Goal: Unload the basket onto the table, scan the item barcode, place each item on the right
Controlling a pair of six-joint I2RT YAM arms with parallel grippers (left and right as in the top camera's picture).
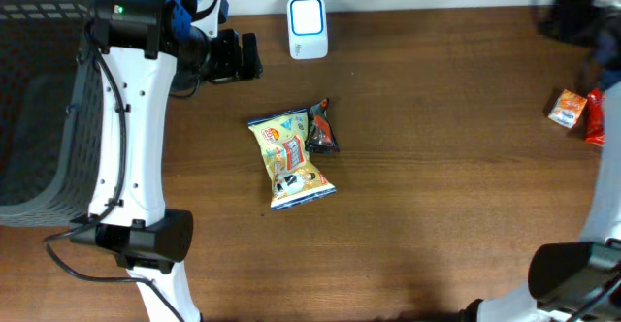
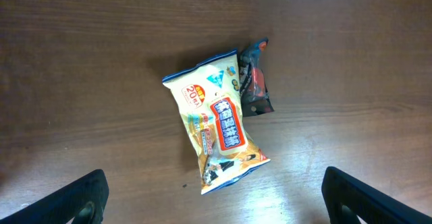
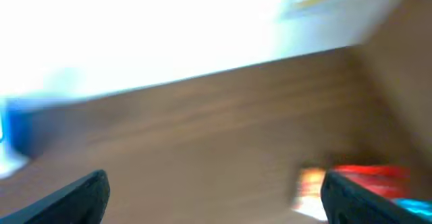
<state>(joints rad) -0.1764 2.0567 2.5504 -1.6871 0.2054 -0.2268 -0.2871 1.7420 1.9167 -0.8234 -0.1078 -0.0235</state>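
Observation:
A yellow snack bag (image 1: 289, 159) lies flat in the middle of the table, and a small dark packet (image 1: 321, 129) touches its upper right corner. The left wrist view shows both, the snack bag (image 2: 219, 129) and the dark packet (image 2: 253, 82). A white scanner (image 1: 308, 26) with a blue-edged window stands at the back edge. My left gripper (image 1: 247, 58) hovers left of the scanner, behind the bag; its jaws (image 2: 216, 204) are wide open and empty. My right gripper (image 3: 216, 204) is open and empty in a blurred view.
A grey mesh basket (image 1: 39, 99) fills the far left. An orange packet (image 1: 566, 108) and a red item (image 1: 595, 116) lie at the far right edge; the right wrist view shows them as an orange and red blur (image 3: 317, 183) by its right finger.

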